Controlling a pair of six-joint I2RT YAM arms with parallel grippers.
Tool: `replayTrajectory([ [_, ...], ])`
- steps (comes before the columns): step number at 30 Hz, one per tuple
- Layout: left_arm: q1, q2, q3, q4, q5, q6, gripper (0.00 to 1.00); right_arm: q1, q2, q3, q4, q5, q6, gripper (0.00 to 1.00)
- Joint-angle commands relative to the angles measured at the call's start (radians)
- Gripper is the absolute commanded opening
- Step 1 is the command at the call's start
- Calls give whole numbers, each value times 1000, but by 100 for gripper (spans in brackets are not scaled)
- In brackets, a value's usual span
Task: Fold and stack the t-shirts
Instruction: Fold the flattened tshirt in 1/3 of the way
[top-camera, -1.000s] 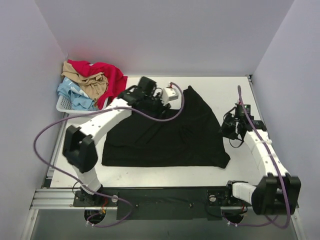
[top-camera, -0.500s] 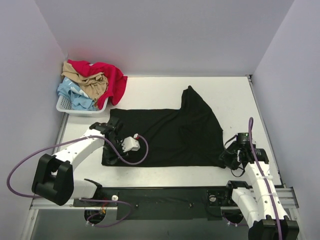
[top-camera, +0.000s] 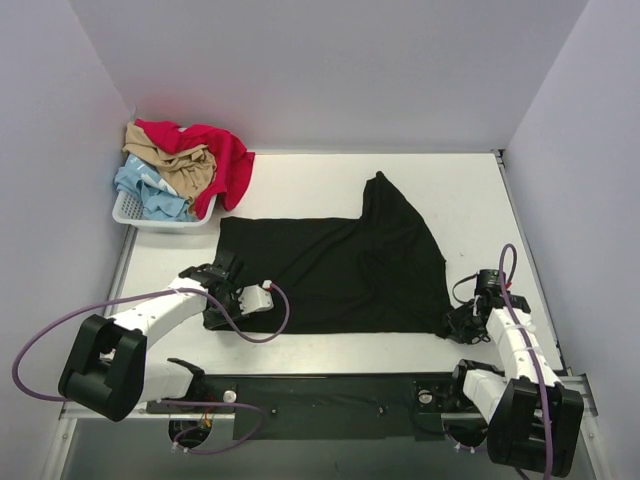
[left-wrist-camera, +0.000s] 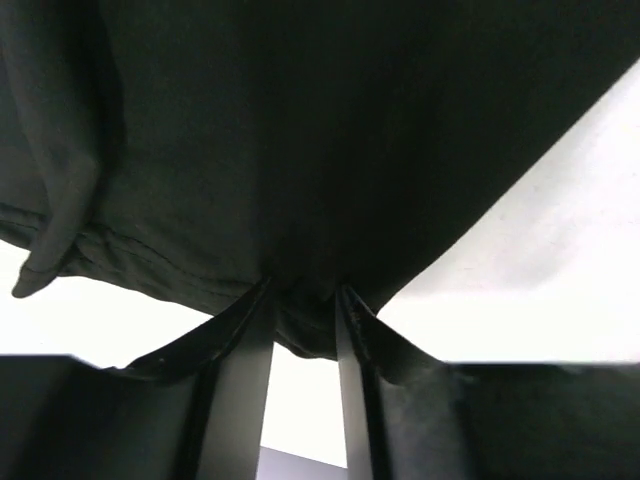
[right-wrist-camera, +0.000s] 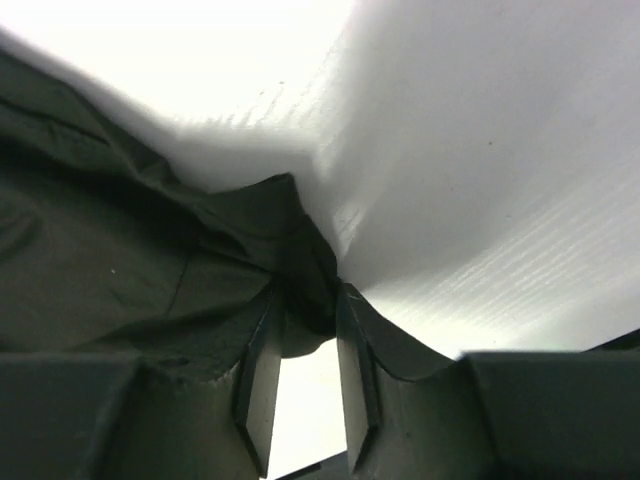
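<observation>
A large black t-shirt (top-camera: 340, 270) lies spread on the white table, its far right part drawn up to a point. No print shows on it. My left gripper (top-camera: 216, 308) is at its near-left corner, closing on the hem; the left wrist view shows the black cloth (left-wrist-camera: 300, 150) between the still-parted fingers (left-wrist-camera: 235, 400). My right gripper (top-camera: 454, 324) is at the near-right corner, and in the right wrist view a fold of the shirt (right-wrist-camera: 150, 260) is between its closing fingers (right-wrist-camera: 262, 390). Red (top-camera: 215, 150), tan (top-camera: 182, 165) and pale blue (top-camera: 145, 190) shirts lie heaped at the far left.
The heaped shirts sit in a white lattice basket (top-camera: 150, 222) in the far left corner by the wall. Purple cables loop from both arms over the table's near edge. Walls close off the left, back and right sides.
My left arm has swung from the shirt's far edge back to its near-left corner. My right arm has drawn back to the near-right corner. The shirt's far-left part now lies flatter.
</observation>
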Motion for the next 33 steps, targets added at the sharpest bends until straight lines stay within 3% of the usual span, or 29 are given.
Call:
replayTrajectory([
  [1,4,12,-14,98,-27,21,30,-43,24,-42,64,17,33,17],
  [3,5,17,-23,100,-38,32,14,-87,38,-50,80,13,11,0],
  [5,7,20,-34,101,-56,46,0,-136,46,-56,87,7,-11,0],
  [10,19,26,-34,77,-81,90,0,-244,38,-59,93,-64,-26,0],
  [13,16,12,35,-61,-12,75,0,-271,0,-44,52,-85,-37,0],
  [17,-61,-22,122,-225,117,1,0,-303,-99,27,-97,37,-36,0],
  [23,-94,-49,118,-291,64,14,0,-397,-311,50,-189,35,21,0],
  [26,-129,-53,135,-337,71,20,0,-414,-333,41,-200,-12,29,0],
  [27,-139,-57,138,-350,76,23,0,-418,-331,38,-205,-9,24,5],
  [28,-163,-62,139,-368,77,23,17,-421,-321,36,-223,17,32,12],
  [29,-176,-66,138,-380,73,27,27,-434,-315,38,-235,55,36,31],
  [30,-198,-72,139,-386,67,24,59,-446,-298,47,-258,70,30,42],
  [31,-205,-75,139,-388,51,29,80,-455,-290,56,-266,105,26,57],
  [33,-208,-79,158,-397,12,38,86,-464,-282,87,-295,163,30,69],
])
